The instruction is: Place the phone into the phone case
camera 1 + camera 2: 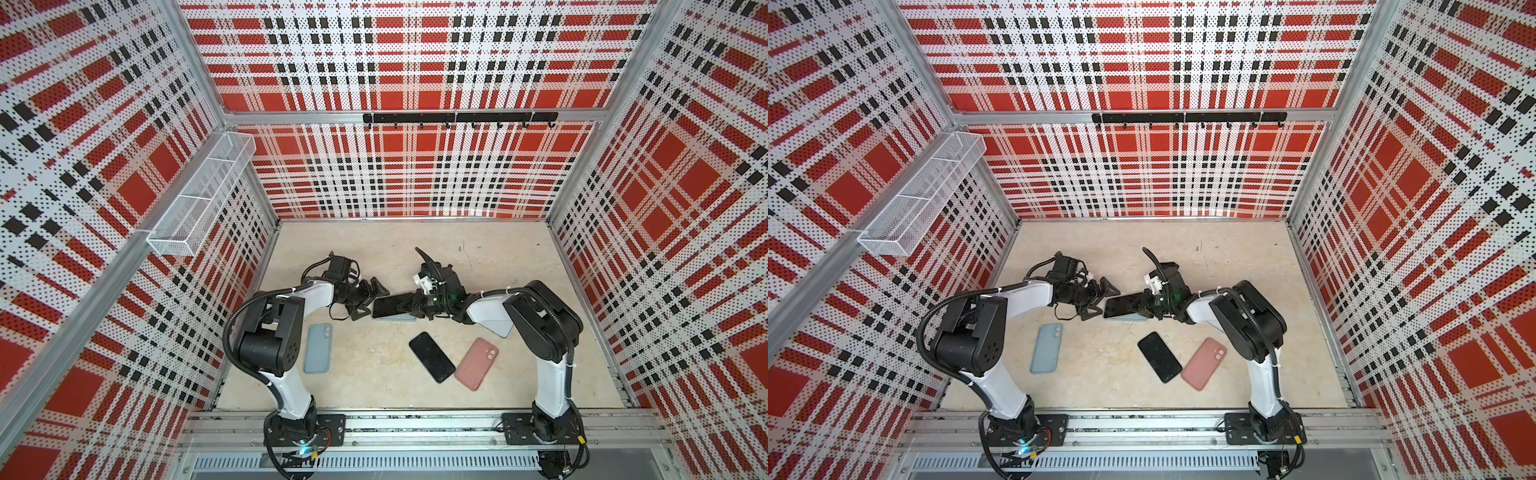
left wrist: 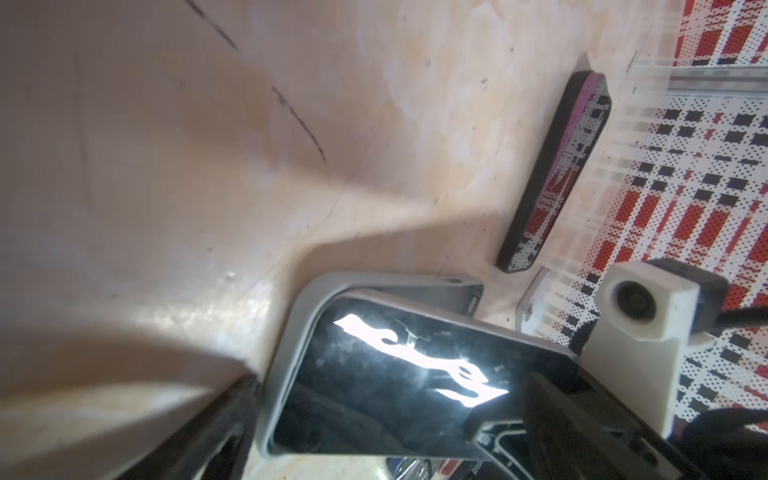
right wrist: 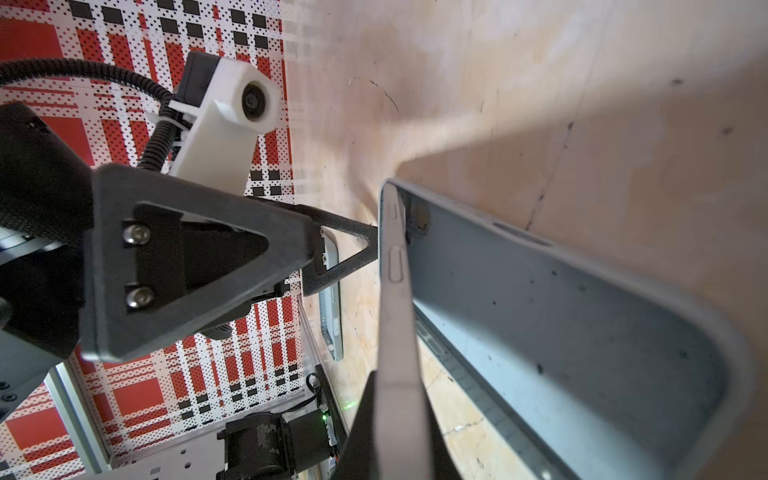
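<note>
A black phone (image 1: 386, 306) (image 1: 1119, 305) is tilted over a light grey-blue phone case (image 1: 399, 319) (image 1: 1129, 319) at mid-table. My right gripper (image 1: 406, 305) (image 1: 1137, 305) is shut on the phone's right end. In the right wrist view the phone (image 3: 395, 291) shows edge-on. Its far end meets the camera-hole end of the case (image 3: 561, 311), and its near end stands clear of it. My left gripper (image 1: 371, 298) (image 1: 1102, 299) is open at the phone's left end, one fingertip (image 3: 365, 245) at its edge. The left wrist view shows the screen (image 2: 395, 374) inside the case rim (image 2: 286, 353).
A second blue case (image 1: 318, 348) lies beside the left arm. Nearer the front, a second black phone (image 1: 432, 356) (image 2: 557, 174) and a pink case (image 1: 476, 363) lie side by side. Plaid walls enclose the table, with a wire basket (image 1: 199, 195) on the left one.
</note>
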`<state>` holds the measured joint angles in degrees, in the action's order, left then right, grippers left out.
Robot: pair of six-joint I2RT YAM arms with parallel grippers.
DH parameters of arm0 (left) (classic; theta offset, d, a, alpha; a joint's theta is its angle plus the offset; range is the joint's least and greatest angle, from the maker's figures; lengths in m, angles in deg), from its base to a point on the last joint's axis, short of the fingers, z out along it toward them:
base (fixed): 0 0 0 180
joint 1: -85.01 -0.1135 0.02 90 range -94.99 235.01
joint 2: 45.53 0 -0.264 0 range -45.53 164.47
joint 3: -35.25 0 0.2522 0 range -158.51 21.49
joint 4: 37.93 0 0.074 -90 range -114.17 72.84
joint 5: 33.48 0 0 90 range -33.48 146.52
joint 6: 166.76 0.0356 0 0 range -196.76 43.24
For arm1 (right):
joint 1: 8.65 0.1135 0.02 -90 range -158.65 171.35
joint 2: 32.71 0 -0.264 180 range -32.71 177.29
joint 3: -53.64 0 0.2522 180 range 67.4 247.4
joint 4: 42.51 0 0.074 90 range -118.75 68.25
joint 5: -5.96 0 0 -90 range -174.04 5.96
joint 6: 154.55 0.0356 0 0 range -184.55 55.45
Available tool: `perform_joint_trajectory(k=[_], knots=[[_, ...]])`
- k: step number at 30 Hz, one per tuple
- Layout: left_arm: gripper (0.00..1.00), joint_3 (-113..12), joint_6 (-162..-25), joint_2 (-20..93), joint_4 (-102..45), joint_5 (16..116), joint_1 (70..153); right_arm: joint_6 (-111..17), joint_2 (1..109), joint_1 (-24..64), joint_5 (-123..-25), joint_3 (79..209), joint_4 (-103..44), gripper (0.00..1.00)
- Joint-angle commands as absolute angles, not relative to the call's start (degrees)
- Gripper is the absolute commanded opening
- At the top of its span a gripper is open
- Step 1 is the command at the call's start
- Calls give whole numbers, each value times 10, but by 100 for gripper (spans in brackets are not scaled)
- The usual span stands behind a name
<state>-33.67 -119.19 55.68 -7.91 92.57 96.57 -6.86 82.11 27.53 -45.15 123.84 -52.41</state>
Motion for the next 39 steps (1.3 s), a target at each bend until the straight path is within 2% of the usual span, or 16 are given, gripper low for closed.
perform_joint_trajectory(k=[1,10,15,21,28,39], knots=[[100,-324,-1199,571,-89,921,970,-66,859,279,-462,1217,-527,0],[100,-328,-1201,575,-91,921,974,-62,907,279,-464,1194,-554,0],[100,-329,-1203,576,-92,923,976,-83,908,280,-496,1188,-524,1],[100,-329,-1204,577,-93,922,976,-140,869,282,-546,1198,-447,14],[100,-322,-1209,576,-106,924,976,-201,815,286,-602,1221,-361,23],[98,-292,-1240,567,-155,935,974,-272,773,286,-644,1287,-242,41]])
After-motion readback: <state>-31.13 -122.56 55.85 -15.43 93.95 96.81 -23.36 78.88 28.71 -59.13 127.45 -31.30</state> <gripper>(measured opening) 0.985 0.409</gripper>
